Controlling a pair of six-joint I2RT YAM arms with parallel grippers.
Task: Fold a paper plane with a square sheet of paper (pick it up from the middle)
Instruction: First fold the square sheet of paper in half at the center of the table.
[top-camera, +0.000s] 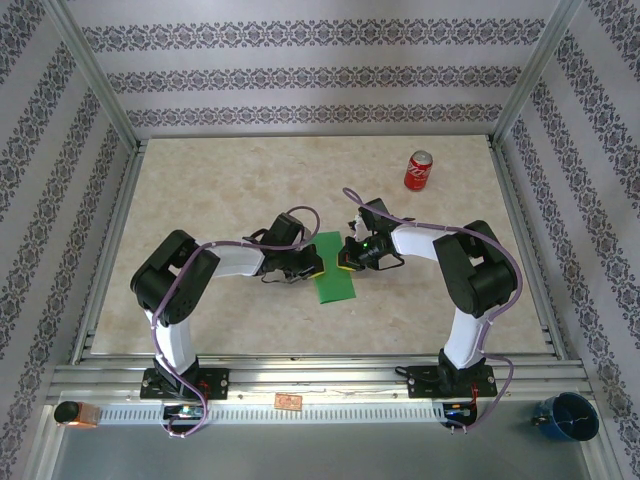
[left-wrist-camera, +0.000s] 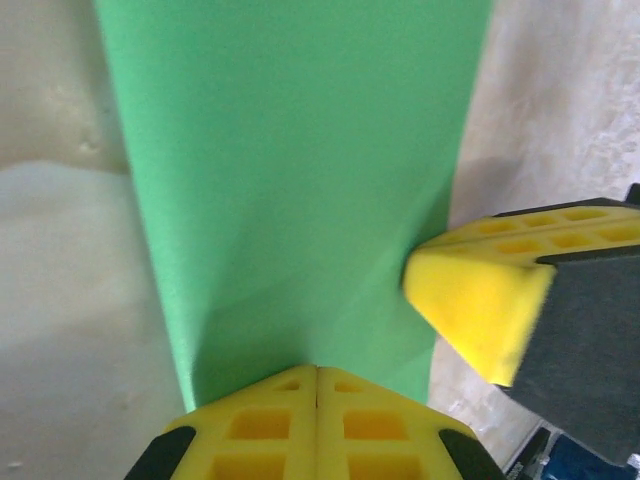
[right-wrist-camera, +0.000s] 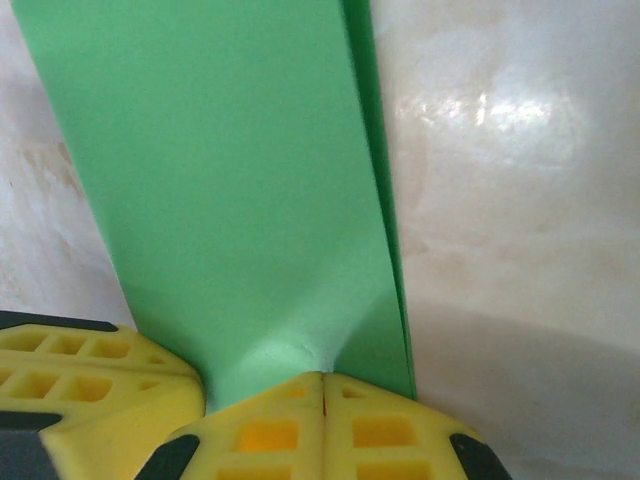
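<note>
**Top view.** Green sheet (top-camera: 335, 270) lies flat on the bench (top-camera: 200, 200), mid-field between my two arms. It presents as a narrow strip, long axis running away from the bases (outline is not square). My L jaws sit at its left long edge and my R jaws at its right long edge, roughly opp. each other. Red soda can (top-camera: 419, 171) stands upright at far right, well apart from the sheet.

**Left wrist view.** L jaws fully closed. L pads (left-wrist-camera: 260, 430) meet flush down the centre line w/ the sheet's near edge nipped between them. Paper creases slightly upward from the grip. R pad (left-wrist-camera: 480, 310) touches the sheet's edge at right.

**Right wrist view.** R jaws likewise closed tight on the sheet, and the paper puckers at the nip. A second layer shows along the right-hand edge (sheet is doubled over). One pad of the L jaws sits lower left, just beside the sheet.
</note>
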